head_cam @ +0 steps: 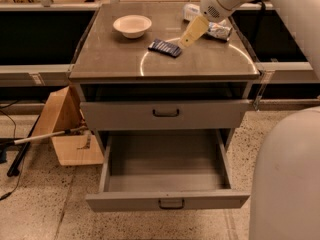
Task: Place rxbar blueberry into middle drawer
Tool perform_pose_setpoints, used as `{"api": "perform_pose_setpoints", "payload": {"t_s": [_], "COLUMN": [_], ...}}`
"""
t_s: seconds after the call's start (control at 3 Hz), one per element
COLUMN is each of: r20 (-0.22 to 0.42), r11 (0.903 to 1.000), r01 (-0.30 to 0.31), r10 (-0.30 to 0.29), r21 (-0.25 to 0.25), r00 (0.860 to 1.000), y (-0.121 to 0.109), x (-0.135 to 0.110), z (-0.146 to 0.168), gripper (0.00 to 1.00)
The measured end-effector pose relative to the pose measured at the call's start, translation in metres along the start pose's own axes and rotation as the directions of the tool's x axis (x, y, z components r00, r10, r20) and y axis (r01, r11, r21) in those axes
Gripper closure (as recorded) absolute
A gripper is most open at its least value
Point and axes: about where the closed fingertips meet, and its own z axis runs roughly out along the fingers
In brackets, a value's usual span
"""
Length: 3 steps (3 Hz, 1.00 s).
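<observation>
Table [115, 59]: grey cabinet with a flat top, standing on speckled floor.

- Rxbar blueberry [165, 47] lies flat on the table top, right of centre, dark wrapper facing up. Nothing is holding it.
- End effector [186, 40] comes down at a slant from the upper right. Its yellowish tip appears just beside the bar's right end. I cannot tell whether it touches the bar, or whether it is open or closed.
- Middle drawer [125, 201] is pulled well out at the bottom, with a plain grey tray and a small loop handle at the centre of its front. Nothing is in the tray.
- Upper drawer [210, 115], with a darker handle, is pushed in.
- White bowl [132, 25] sits upright on the table, left of the bar and well apart from it.
- Crinkled plastic bottle [218, 31] lies behind the end effector, near the right edge.
- Cardboard box [62, 121] leans on the floor at the cabinet's left.
- Robot's pale body [285, 179] fills the lower right.
</observation>
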Motion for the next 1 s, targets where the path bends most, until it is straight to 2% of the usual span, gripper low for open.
{"api": "perform_pose_setpoints", "payload": {"t_s": [0.67,1.0], "r20": [0.084,0.119], "r11": [0.9980,0.9952], "r01": [-0.062,-0.084], "r10": [0.063,0.089], "r21": [-0.013,-0.050], "r00": [0.994,0.989], "y": [-0.023,-0.028], "x": [0.001,0.000], "z": [0.022,0.037], "gripper": [0.00,0.00]}}
